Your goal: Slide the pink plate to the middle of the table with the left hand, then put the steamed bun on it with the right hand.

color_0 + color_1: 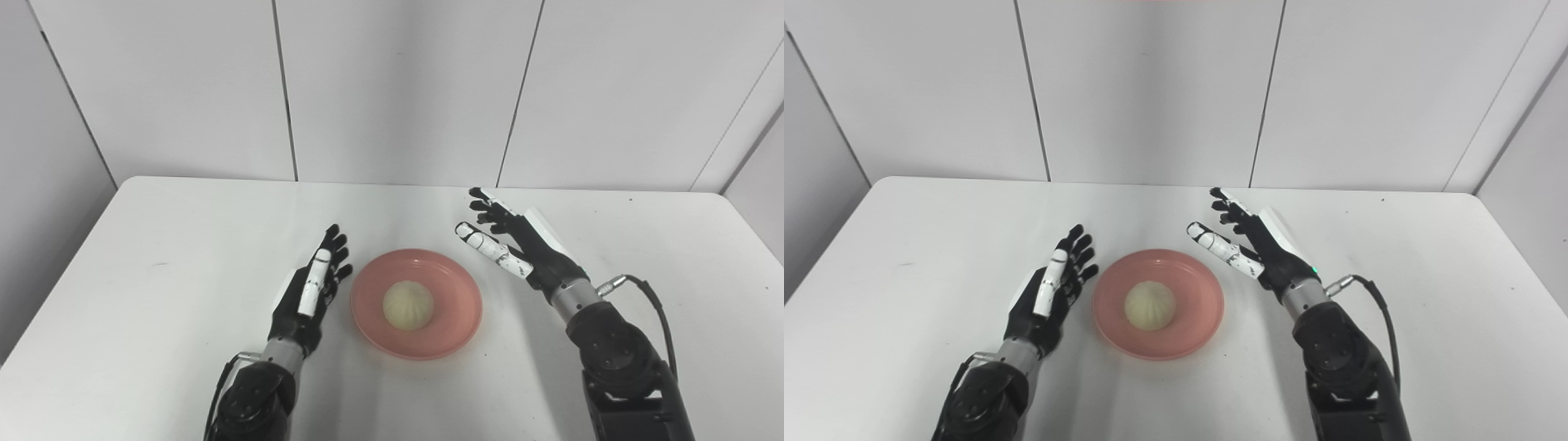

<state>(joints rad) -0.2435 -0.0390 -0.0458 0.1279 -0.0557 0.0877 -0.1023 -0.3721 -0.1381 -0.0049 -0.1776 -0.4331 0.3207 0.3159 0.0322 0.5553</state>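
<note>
Plate [454,306], pink and round, lay flat near the middle of the white table [153,257], a little toward the near edge. The steamed bun [408,304] sat on it, pale and domed, just left of the plate's centre and clear of the rim all round.

The left hand [309,294] was at the plate's nine o'clock, just beside the rim, though contact could not be told. Its fingers were spread and stretched toward twelve o'clock, palm turned to the plate, and it held nothing.

The right hand [514,242] was at the plate's two o'clock, near the rim but apart from it, seemingly raised a little above the tabletop. Its fingers were apart and pointed toward ten o'clock, the thumb lying nearest the plate, and it too held nothing. A black cable [658,312] looped off the right wrist toward five o'clock.

Behind the table at twelve o'clock stood a pale panelled wall [398,86].
</note>
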